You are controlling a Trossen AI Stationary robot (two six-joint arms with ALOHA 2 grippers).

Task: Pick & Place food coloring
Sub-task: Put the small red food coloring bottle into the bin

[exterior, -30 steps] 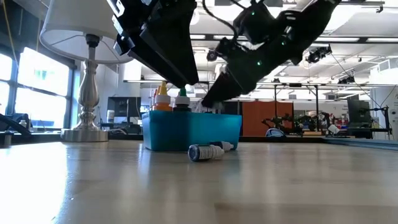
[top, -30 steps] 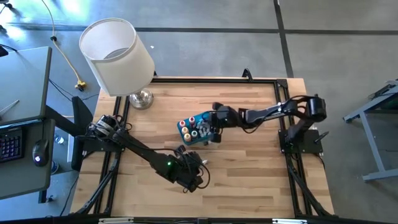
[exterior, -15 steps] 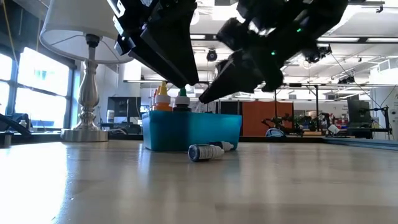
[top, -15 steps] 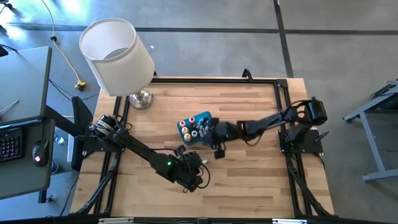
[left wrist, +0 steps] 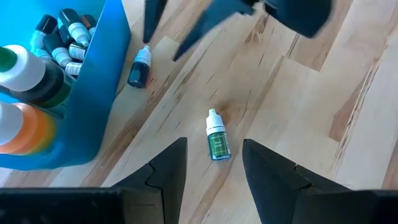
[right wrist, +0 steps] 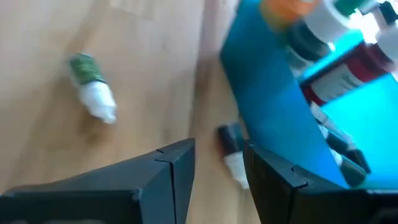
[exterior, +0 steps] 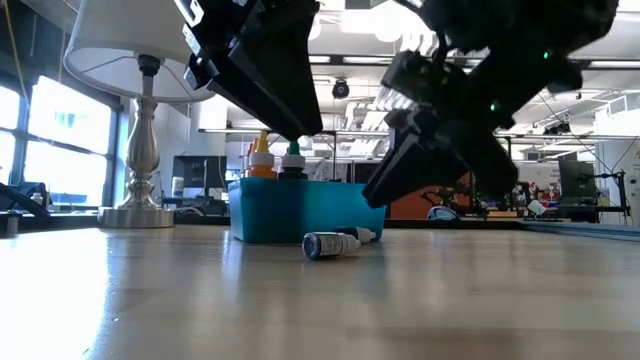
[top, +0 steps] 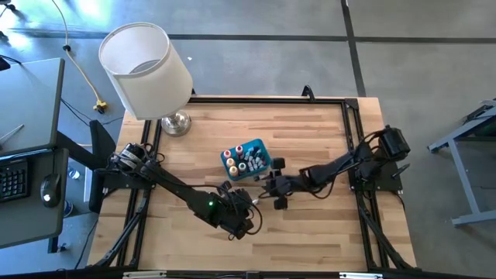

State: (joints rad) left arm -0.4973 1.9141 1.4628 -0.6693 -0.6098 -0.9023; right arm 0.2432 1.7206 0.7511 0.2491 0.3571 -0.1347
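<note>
A: Table (top: 310, 132) first — a pale wooden top, with a white-shaded lamp (top: 146, 68) on a silver base at its far left corner. What stands in the middle?

B: A small teal-blue bin (top: 246, 160), packed with upright food coloring bottles (top: 242, 161); from the low view an orange-capped one and a green-capped one rise above its rim.

A: And the arms?

B: The left arm reaches in from the left, and its left gripper (left wrist: 214, 163) hangs above the wood on the near side of the bin, fingers parted with nothing between them. The right arm stretches low across from the right; the right gripper (top: 273, 186) hangs just off the bin's near right corner, its fingers apart as well and empty.

A: Any bottles outside the bin?

B: Two — both lying on their sides. A dark bottle (left wrist: 140, 67) with a white cap lies just beside the bin's wall, under the right gripper. A green bottle (left wrist: 216, 137) with a white tip lies farther out on the bare wood, ahead of the left gripper's fingers, apart from both.
</note>
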